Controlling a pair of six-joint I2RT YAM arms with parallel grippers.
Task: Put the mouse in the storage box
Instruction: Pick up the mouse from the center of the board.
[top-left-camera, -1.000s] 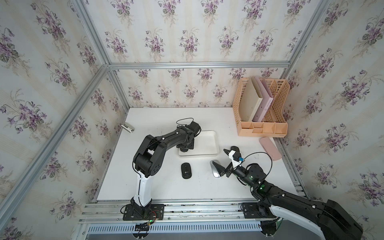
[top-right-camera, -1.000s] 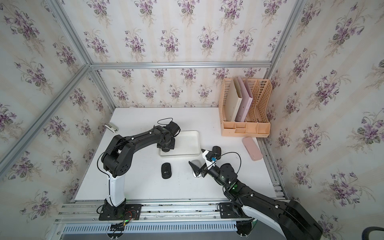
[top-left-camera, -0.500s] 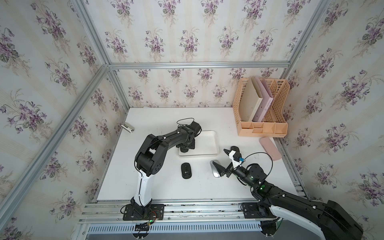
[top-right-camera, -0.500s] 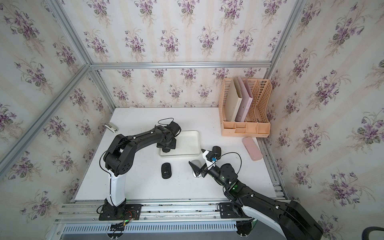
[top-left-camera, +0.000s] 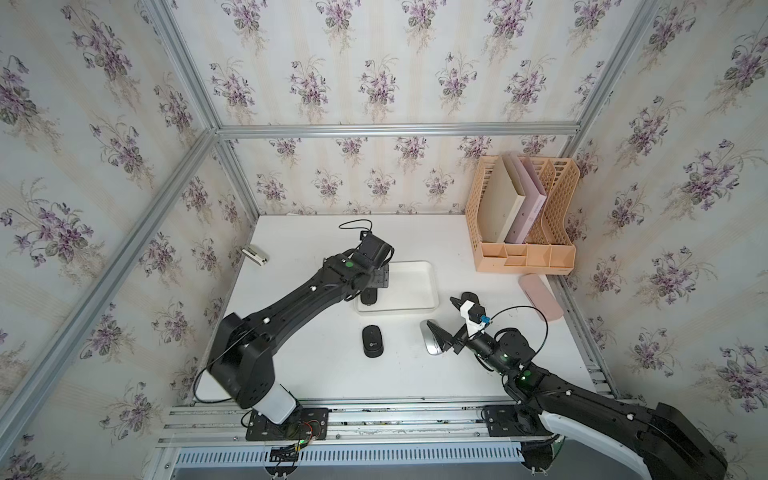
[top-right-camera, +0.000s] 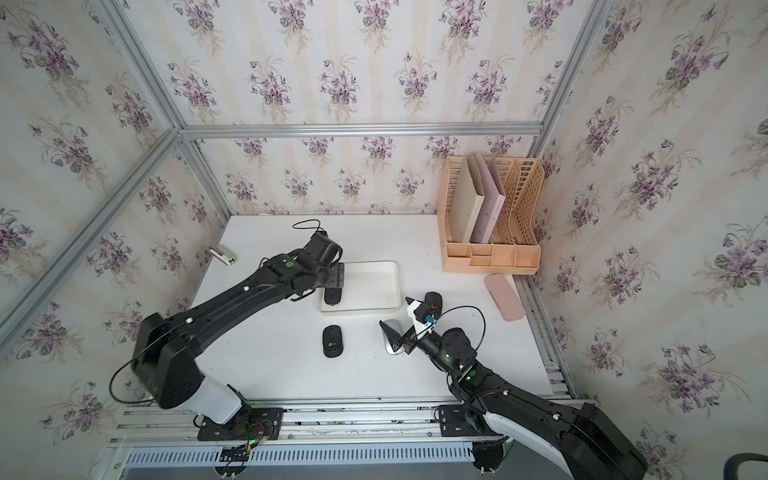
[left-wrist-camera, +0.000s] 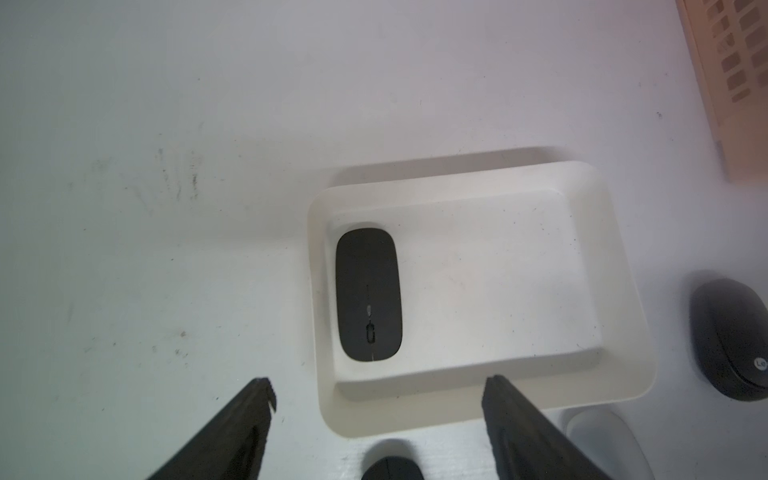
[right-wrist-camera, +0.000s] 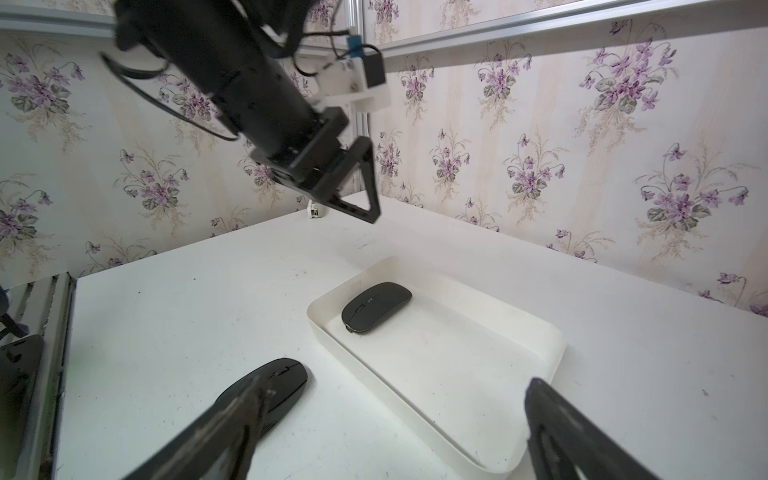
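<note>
A black mouse (top-left-camera: 372, 340) lies on the counter (top-left-camera: 311, 249) just in front of the box (top-left-camera: 411, 286), with a silver mouse (top-left-camera: 430, 347) beside it, partly under the right fingers (right-wrist-camera: 216, 432), which are spread wide and empty. A dark mouse (top-right-camera: 433, 299) sits by the box's right end. The organiser (top-left-camera: 523, 216) and pink case (top-left-camera: 540, 297) are well apart. In the box, the mouse (left-wrist-camera: 368, 293) lies flat along the left wall. The left fingers (left-wrist-camera: 232, 436) hang above it, spread, holding nothing.

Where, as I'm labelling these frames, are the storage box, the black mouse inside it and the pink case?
storage box (top-left-camera: 409, 286): in a top view, bare floor of the tray.
black mouse (left-wrist-camera: 368, 291): left wrist view, middle of its back.
pink case (top-left-camera: 540, 297): in a top view, middle of its top face.
</note>
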